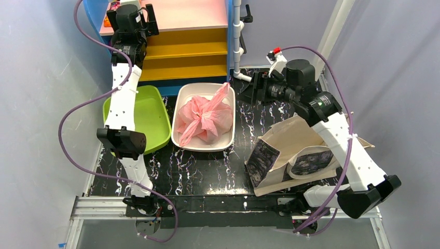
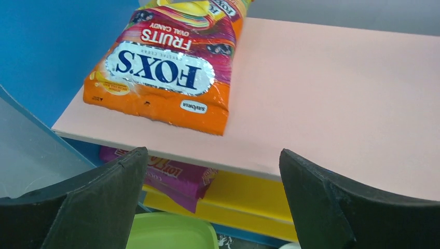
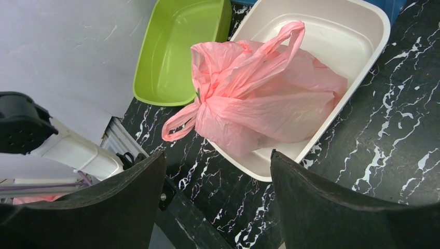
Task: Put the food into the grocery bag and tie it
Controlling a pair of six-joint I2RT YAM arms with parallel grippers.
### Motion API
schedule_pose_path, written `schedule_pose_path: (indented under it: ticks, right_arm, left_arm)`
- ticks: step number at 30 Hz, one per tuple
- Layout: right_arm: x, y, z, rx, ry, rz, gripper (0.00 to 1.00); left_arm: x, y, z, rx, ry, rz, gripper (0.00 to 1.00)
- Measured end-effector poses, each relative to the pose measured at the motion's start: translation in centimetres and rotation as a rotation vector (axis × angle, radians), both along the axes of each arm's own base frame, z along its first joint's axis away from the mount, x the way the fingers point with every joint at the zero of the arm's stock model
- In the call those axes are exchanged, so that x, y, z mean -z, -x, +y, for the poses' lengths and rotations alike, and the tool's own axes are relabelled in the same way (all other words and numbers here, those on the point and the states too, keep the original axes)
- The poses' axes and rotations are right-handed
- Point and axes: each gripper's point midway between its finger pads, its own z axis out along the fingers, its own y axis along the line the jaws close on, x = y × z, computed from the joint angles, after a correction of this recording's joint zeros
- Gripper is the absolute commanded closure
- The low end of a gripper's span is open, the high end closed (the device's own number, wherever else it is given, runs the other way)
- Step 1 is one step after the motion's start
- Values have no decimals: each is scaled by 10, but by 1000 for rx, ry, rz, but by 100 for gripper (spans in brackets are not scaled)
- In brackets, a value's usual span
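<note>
The pink grocery bag (image 1: 205, 119) lies bulging in the white tray (image 1: 203, 85), its handles twisted together in a knot. One loop sticks up and another hangs over the tray's near rim. In the right wrist view the bag (image 3: 259, 104) fills only part of the tray (image 3: 358, 31). The food is hidden; nothing of it shows through the plastic. My right gripper (image 1: 245, 88) (image 3: 217, 154) is open and empty, above the table right of the tray. My left gripper (image 1: 149, 22) (image 2: 212, 151) is open and empty, raised at the shelf's pink top.
A green tray (image 1: 150, 111) (image 3: 176, 46) sits left of the white one. A beige canvas tote (image 1: 306, 150) lies under my right arm. The shelf unit (image 1: 181, 15) stands at the back, with an orange candy bag (image 2: 166, 67) on top and a purple packet (image 2: 171, 176) below.
</note>
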Motion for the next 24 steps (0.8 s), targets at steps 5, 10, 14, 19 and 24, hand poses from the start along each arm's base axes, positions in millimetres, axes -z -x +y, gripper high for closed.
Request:
schedule_pose_path:
  ticks: [5,10,14,19,24]
  right_arm:
    - [-8,10,-9,4,5,-30,19]
    - [-13,19,-16,9,10,-41,19]
    - [-12,24,-19,10,13,-43,19]
    - [-8,22,-18,6,23,-35,19]
    - [0,18,-15,-4,38,-17,19]
  left_arm:
    - [0,-15,16,-54,20,-36,7]
    - [-17,-32,25,-79,31,-119,11]
    - [-5,-46,32,-91,33,-117,11]
    - [22,-67,38,-104,26,-89,13]
    - [21,-71,44,-114,17,-102,20]
